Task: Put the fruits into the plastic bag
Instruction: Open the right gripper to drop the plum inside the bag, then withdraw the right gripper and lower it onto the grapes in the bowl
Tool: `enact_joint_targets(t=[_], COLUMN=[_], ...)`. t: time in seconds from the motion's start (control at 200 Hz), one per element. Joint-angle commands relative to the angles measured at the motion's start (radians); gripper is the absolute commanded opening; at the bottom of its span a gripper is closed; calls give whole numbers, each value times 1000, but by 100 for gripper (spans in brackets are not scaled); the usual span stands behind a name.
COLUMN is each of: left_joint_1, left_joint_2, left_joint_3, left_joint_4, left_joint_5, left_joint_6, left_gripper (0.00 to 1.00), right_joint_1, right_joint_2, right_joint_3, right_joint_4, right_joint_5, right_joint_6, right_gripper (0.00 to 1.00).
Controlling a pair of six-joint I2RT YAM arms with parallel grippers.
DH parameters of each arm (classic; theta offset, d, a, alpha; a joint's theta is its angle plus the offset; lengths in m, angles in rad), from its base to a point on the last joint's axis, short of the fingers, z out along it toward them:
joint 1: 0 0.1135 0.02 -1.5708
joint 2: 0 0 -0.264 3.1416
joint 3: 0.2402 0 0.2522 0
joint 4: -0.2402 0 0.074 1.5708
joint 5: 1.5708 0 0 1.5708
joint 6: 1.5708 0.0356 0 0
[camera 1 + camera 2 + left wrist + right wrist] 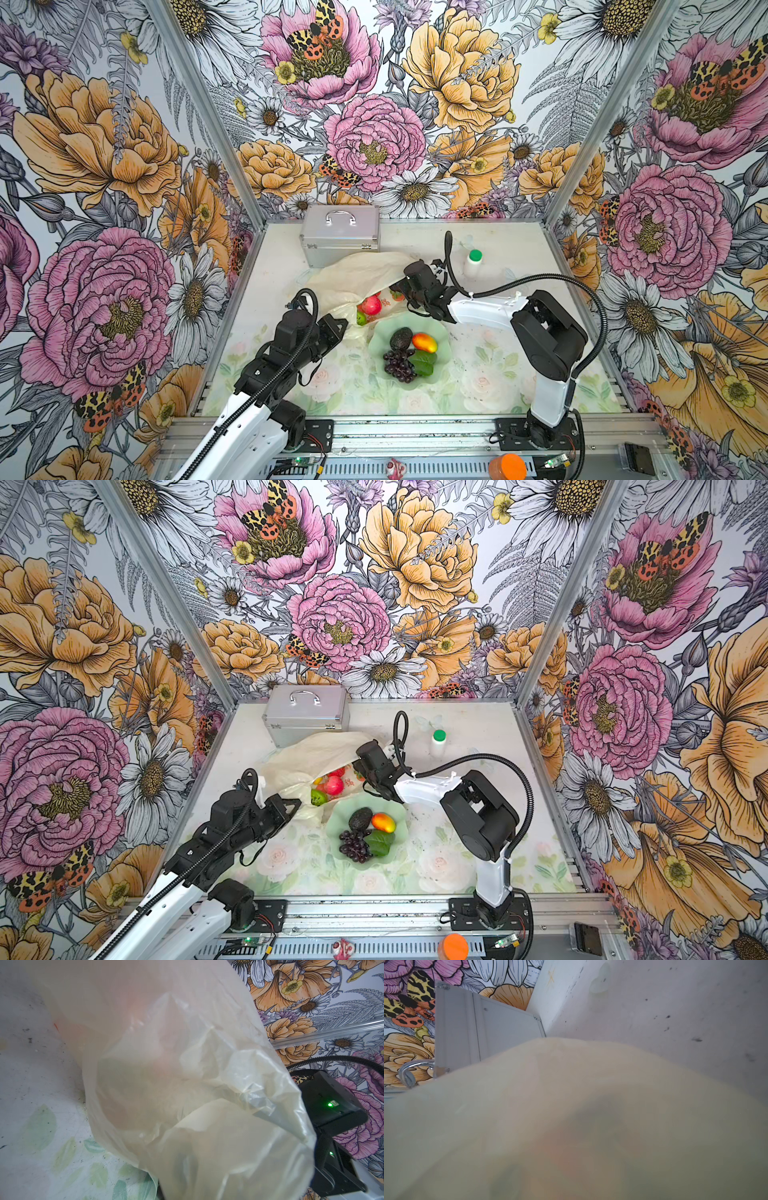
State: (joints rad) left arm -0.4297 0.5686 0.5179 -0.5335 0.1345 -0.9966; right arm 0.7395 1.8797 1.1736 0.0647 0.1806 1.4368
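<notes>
The pale-yellow plastic bag (357, 272) (316, 750) lies behind the bowl with its mouth toward it. Inside the mouth sit a red-pink apple (371, 305) (333, 785) and a green ball (361, 318) (318, 797). My left gripper (345, 326) (297, 804) is shut on the bag's near edge; bag film (187, 1064) covers its jaws in the left wrist view. My right gripper (395, 286) (358, 766) reaches into the mouth from the right. Bag film (571, 1115) hides its fingers. An avocado (401, 337), a mango (424, 343) and a grape bunch (399, 366) lie in the bowl.
The pale green scalloped bowl (445, 345) (402, 833) stands mid-table and also holds a green leaf (424, 362). A silver metal case (338, 232) (488, 1028) stands at the back behind the bag. A white bottle with a green cap (473, 264) stands at the back right.
</notes>
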Motion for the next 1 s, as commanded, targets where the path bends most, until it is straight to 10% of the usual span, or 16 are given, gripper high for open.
enact_joint_targets(t=[0.0, 0.996], left_joint_1=[6, 101], left_joint_2=[-15, -19], left_joint_3=[-8, -16], left_joint_4=[25, 13], left_joint_5=[-15, 81], left_joint_6=[-5, 50], left_gripper=[0, 0], right_joint_1=[-7, 124], right_joint_2=[-22, -485], right_joint_3=[46, -43], right_joint_4=[32, -695], right_joint_5=[-63, -424], right_joint_6=[-115, -1017], right_gripper=[74, 73])
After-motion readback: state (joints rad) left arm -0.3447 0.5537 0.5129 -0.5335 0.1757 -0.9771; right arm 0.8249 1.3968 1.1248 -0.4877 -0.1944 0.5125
